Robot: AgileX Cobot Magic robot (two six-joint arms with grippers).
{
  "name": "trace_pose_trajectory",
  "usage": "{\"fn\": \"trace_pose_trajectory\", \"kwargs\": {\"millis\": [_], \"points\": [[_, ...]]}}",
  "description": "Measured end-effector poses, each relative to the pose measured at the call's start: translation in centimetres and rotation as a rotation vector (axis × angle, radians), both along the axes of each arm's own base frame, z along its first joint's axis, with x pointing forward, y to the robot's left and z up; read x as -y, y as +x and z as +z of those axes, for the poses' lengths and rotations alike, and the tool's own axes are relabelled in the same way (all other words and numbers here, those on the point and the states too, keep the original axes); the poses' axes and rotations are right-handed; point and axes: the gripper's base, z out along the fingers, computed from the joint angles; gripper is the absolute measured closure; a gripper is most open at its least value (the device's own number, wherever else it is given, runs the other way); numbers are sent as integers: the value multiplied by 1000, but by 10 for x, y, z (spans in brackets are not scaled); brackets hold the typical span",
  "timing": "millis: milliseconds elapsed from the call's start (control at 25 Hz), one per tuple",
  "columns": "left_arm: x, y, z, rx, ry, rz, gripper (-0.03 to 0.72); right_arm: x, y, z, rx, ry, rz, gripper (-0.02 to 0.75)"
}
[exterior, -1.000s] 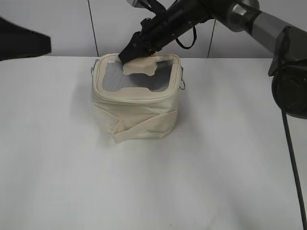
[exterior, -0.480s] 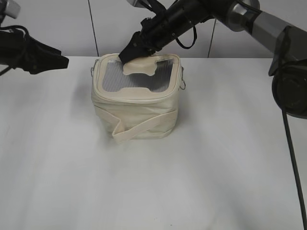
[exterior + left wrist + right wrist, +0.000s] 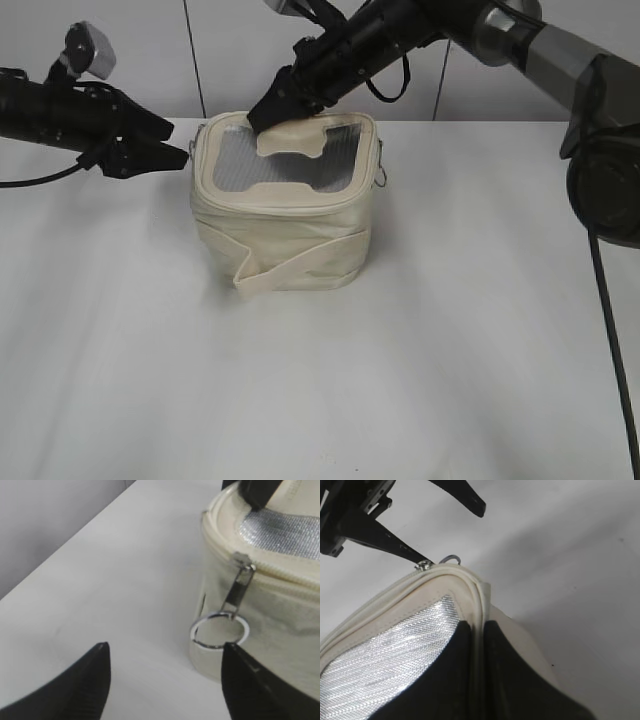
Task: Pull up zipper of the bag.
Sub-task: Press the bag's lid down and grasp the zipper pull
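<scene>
A cream bag (image 3: 285,215) with a silver mesh top stands on the white table (image 3: 320,380). Its zipper pull (image 3: 240,582) hangs from the rim on the bag's left side and ends in a metal ring (image 3: 220,630). My left gripper (image 3: 172,146) is open just left of the bag. In the left wrist view the left gripper (image 3: 165,650) has its right fingertip just below the ring, apparently not touching it. My right gripper (image 3: 265,110) is shut on the bag's back top rim (image 3: 479,605), one finger on each side.
A second metal ring (image 3: 381,175) hangs on the bag's right side. A strap (image 3: 300,268) runs across the bag's front. A grey panelled wall (image 3: 120,60) stands behind the table.
My left arm has come in from the left edge towards the bag's left side, up to the zipper ring. The right gripper and the bag have stayed put.
</scene>
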Motion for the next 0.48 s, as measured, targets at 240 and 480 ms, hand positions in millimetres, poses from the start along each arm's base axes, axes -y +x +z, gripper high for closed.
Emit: {"fn": "trace_pose_trajectory", "kwargs": {"millis": [240, 480], "points": [[20, 2, -2, 33, 70, -32, 146, 0, 0, 0, 0, 1, 0, 682], [28, 4, -5, 58, 132, -22, 148, 1, 1, 0, -2, 1, -3, 682]]}}
